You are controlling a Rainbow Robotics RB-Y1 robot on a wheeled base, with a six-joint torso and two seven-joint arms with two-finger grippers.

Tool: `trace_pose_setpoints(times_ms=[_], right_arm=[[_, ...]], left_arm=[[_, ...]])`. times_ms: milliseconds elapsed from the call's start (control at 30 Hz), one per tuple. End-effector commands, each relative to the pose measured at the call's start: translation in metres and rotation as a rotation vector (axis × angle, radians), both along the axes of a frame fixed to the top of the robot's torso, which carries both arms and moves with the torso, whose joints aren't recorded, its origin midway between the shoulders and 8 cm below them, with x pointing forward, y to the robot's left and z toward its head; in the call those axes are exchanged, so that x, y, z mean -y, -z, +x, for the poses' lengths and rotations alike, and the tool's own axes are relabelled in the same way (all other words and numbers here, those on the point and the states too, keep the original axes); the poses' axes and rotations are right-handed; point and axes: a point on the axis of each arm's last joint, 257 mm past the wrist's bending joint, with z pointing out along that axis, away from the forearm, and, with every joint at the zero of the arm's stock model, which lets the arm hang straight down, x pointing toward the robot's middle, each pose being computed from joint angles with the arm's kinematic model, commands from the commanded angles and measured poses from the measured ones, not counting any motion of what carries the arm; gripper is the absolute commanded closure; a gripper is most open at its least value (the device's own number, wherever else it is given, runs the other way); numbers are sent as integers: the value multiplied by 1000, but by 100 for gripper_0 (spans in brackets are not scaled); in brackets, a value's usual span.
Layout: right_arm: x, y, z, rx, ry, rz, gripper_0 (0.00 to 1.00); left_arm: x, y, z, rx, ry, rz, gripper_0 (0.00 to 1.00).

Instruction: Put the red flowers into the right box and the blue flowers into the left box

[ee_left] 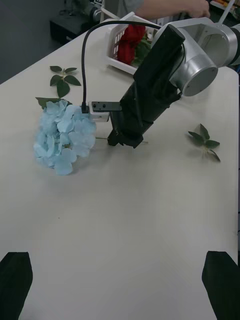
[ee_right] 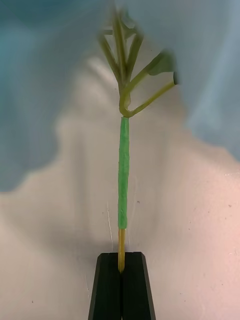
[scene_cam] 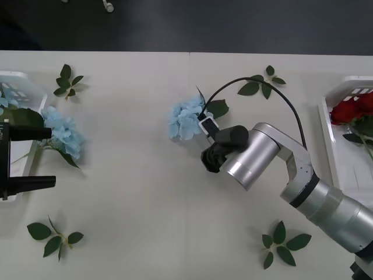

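The right end effector sits low at mid-bench, its black fingers pinched together partway along a thin green stem. That stem belongs to the blue flower lying on the bench just beyond the wrist. Gripping the stem rather than the fluffy head makes sense: the petals would crush or slip, while the wire stem gives a firm hold and lets the bloom hang free for carrying. Whether the head is already off the surface is hard to judge; in the left wrist view it seems to rest on the bench.

The left end effector waits at the left edge with fingers spread wide, beside the left box. A second blue flower lies against that box's rim, half in and half out. The red flowers lie in the right box at the far right, so the blue ones appear to be what remains.

Loose leaf sprigs scattered about the bench are not part of the sorting.
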Motion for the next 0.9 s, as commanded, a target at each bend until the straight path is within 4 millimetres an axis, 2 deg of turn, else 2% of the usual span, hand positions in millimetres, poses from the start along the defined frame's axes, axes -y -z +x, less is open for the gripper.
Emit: trace_pose_setpoints(times_ms=[33, 133, 267, 333, 600, 733, 900], right_arm=[[4, -23, 1, 19, 15, 18, 100], [7, -46, -7, 1, 22, 28, 100], [9, -89, -29, -34, 13, 51, 100], [12, -104, -38, -44, 9, 55, 100], [29, -197, -98, -53, -75, 93, 100], [38, -231, -125, -22, -156, 99, 100], [31, -259, -147, 37, -268, 146, 100]], left_arm=[[3, -9, -2, 76, 32, 26, 0], [3, -9, -2, 76, 32, 26, 0], [3, -9, -2, 76, 32, 26, 0], [3, -9, -2, 76, 32, 26, 0], [3, -9, -2, 76, 32, 26, 0], [3, -9, -2, 76, 32, 26, 0], [3, -9, -2, 76, 32, 26, 0]])
